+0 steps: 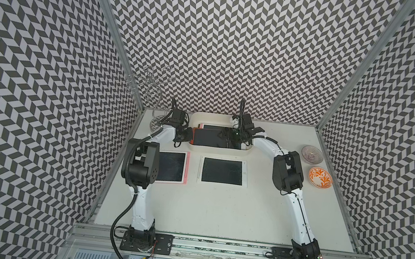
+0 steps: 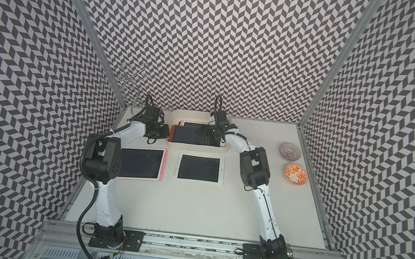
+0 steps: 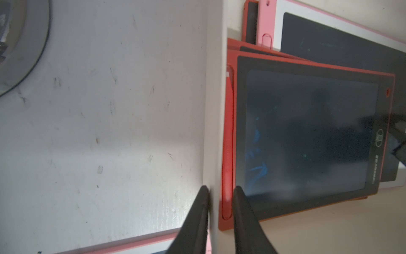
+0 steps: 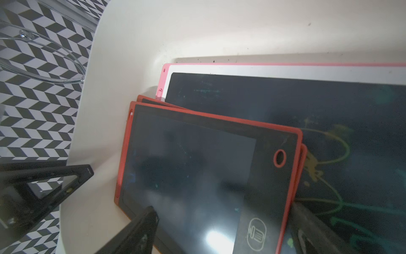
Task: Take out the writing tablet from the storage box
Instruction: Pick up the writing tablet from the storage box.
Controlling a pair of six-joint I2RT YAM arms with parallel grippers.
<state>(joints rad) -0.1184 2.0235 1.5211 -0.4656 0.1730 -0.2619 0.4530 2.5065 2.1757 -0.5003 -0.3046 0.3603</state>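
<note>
In both top views the box (image 1: 219,151) (image 2: 196,148) stands at the upper middle of the table (image 1: 218,211), against the back wall. Just below it in the frame lie a pink-framed tablet (image 1: 171,167), partly under the left arm (image 1: 141,162), and a white-framed tablet (image 1: 223,171). A glass bowl (image 1: 311,154) and an orange bowl (image 1: 320,177) stand close together at the right edge. A clear stand (image 1: 155,125) is in the table's upper left corner, near the left arm's wrist. Inside the box the red tablet (image 4: 197,165) lies on top at the left end, over a second red tablet (image 4: 153,102) and a large pink tablet (image 4: 285,96). The left gripper (image 3: 220,191) shows only a narrow gap. One finger (image 3: 201,211) touches the outside of the box's left wall, and the other is inside, above the red tablet's edge beside the pen (image 3: 227,143). Whether they press, I cannot tell. The right gripper (image 4: 222,226) stands wide apart over the red tablet's button end. One finger (image 4: 140,228) is above the screen and the other is just beside the red edge, above the large pink tablet. I cannot tell if they touch. The red tablet's left edge sits tight against the wall, while its right end has open room over the large pink tablet.
</note>
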